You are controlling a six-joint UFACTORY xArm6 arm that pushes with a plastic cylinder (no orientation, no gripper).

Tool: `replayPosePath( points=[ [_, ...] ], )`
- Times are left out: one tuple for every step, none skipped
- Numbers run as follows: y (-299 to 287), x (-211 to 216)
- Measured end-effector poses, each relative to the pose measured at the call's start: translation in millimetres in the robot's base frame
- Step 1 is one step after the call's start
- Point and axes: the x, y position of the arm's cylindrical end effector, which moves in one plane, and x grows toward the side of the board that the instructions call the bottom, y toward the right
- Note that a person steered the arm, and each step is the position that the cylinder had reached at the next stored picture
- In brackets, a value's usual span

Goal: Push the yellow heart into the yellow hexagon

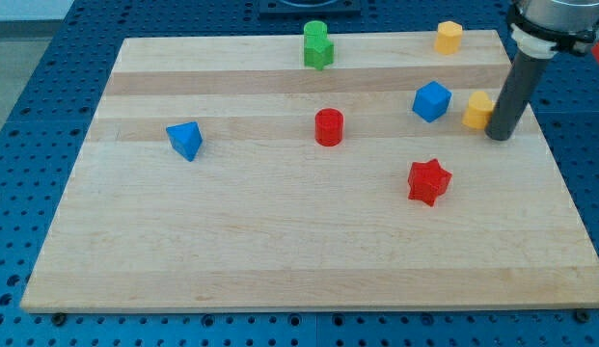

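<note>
Blue pegboard (48, 106) was seen around a pale wooden tabletop (280, 241). No end effector was fitted: only a dark rod (511, 92) was seen, its tip (499, 136) set on the tabletop at the view's right, touching the right side of the yellow heart (477, 110). The yellow hexagon (449, 37) was placed well above the heart, near the top edge. A blue cube (431, 101) was found just left of the heart. A red star (428, 181), a red cylinder (329, 126), a green block (317, 44) and a blue block (186, 140) were spread further left.
</note>
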Motion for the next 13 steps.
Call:
replayPosePath(
  points=[
    [-1, 0],
    [-5, -7],
    [-6, -17],
    [-7, -26],
    [-7, -34],
    [-7, -39],
    [-7, -37],
    [-16, -37],
    [-24, -43],
    [-39, -48],
    [-58, -51],
    [-64, -66],
    [-57, -84]
  ],
)
